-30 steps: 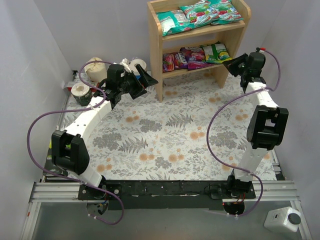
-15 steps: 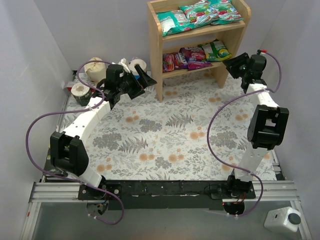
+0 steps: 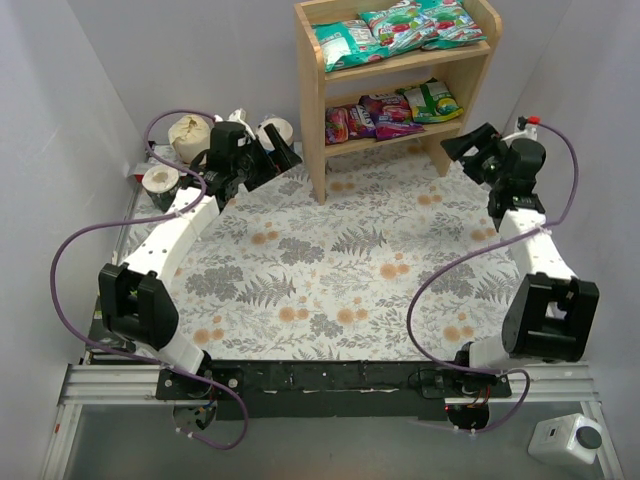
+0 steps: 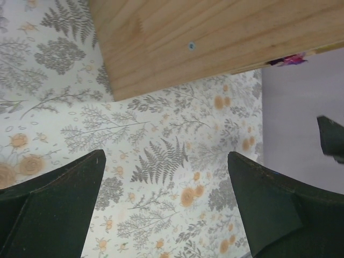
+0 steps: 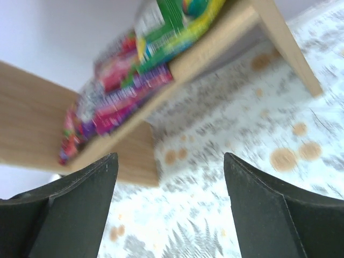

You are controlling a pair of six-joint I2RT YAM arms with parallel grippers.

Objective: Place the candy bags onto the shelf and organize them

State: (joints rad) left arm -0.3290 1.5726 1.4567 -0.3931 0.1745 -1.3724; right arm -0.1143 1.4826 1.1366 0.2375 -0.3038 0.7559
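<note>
At the far left, round paper rolls (image 3: 189, 135) stand on the floral-patterned surface (image 3: 330, 270). Just beside them the left end effector (image 3: 278, 158) hangs with its fingers spread wide and nothing between them. To its right stands the tall light-wood shelf (image 3: 312, 110). Three teal glossy candy bags (image 3: 400, 27) lie on its upper tier, with two purple-magenta candy bags (image 3: 385, 108) and one green-and-yellow candy bag (image 3: 432, 102) on the lower. The right end effector (image 3: 463, 146) hangs near the shelf's right leg, likewise spread and empty. No bag lies on the surface, so placing looks done; at most the overlapping lower bags could be straightened. Against a second ago, the left arm has drawn back slightly toward the rolls and the right arm has folded down, away from the shelf. The green-and-yellow bag has shifted slightly; the other bags lie as they did.
</note>
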